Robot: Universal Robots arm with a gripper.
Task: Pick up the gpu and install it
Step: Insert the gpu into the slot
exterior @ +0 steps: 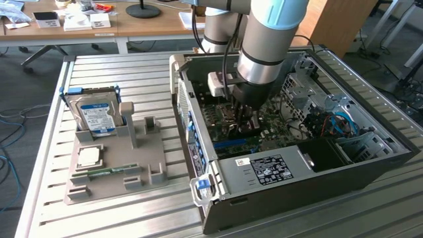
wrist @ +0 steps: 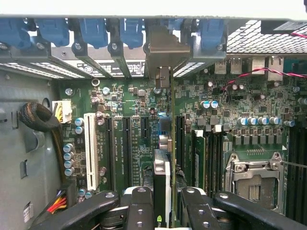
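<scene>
Hand [wrist: 165, 203] is down inside the open PC case [exterior: 370, 163], partly closed and clamped on the gpu [wrist: 162, 167]. The card sits edge-on and upright between my fingers [wrist: 140, 203], one finger on each face.

Its silver bracket [wrist: 165, 50] is ahead of the hand, against the case's rear wall, in line with the row of blue slot latches [wrist: 93, 31]. The card's lower edge is down at the motherboard [wrist: 129, 96], among the black expansion slots. I can't tell whether it's in a slot or just above one.

The white slot [wrist: 90, 148] is off to one side of the hand, apart from the card. The CPU socket [wrist: 254, 184] is off to the other side. The power supply [exterior: 264, 171] is near the hand, on the camera side in the exterior view.

Outside the case, well apart on the exterior view's left of the hand, a grey fixture [exterior: 148, 146] sits on the desk [exterior: 132, 64]. It holds the blue-labelled hard drive [exterior: 96, 116] upright, with a CPU chip [exterior: 89, 157] lying flat and a RAM stick [exterior: 109, 171] standing on its long edge.
</scene>
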